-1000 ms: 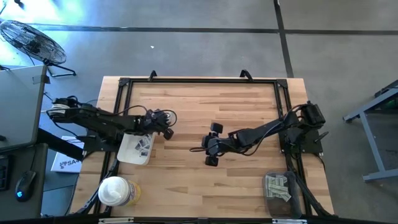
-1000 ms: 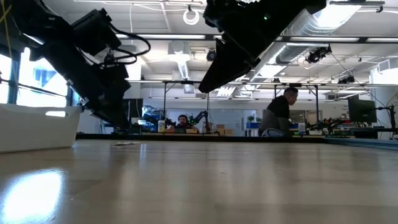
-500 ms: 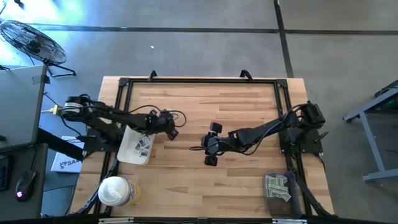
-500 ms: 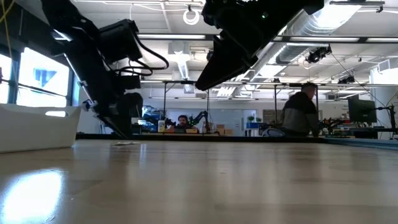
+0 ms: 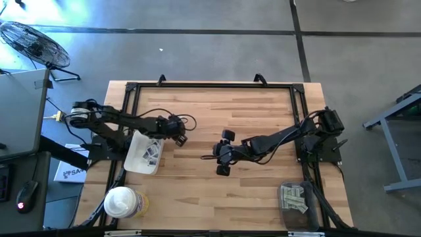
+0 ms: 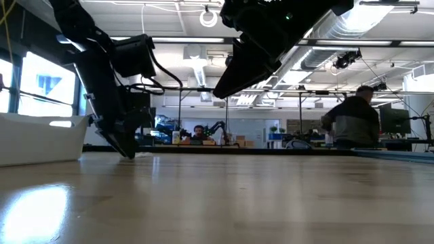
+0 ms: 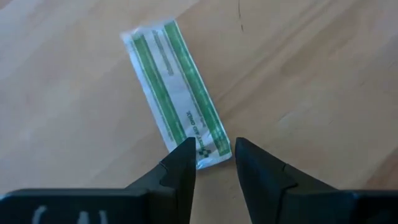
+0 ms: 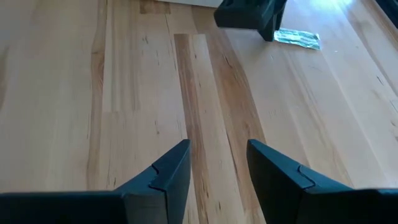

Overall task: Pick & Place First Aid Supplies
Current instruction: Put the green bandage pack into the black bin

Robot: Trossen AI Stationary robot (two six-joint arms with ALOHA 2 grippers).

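Green-striped strip packet, flat on counter

Packet (image 7: 176,92) lies on the bare wooden counter (image 5: 217,105) beside the white tray (image 5: 135,161). Left claw (image 7: 213,163) poised over its near end, fingers slightly parted, nothing pinched. Right claw (image 8: 217,167) mid-counter, fingers spread, empty.

Strip (image 7: 177,93): narrow pale packet with green bands and print, lying flat on the table (image 5: 217,191), just beside the tray (image 5: 131,160).
Packets in tray (image 5: 152,152): square white ones with dark print, piled inside.
Strips in bin (image 5: 294,197): pale grey-green, heaped, far from the tray.
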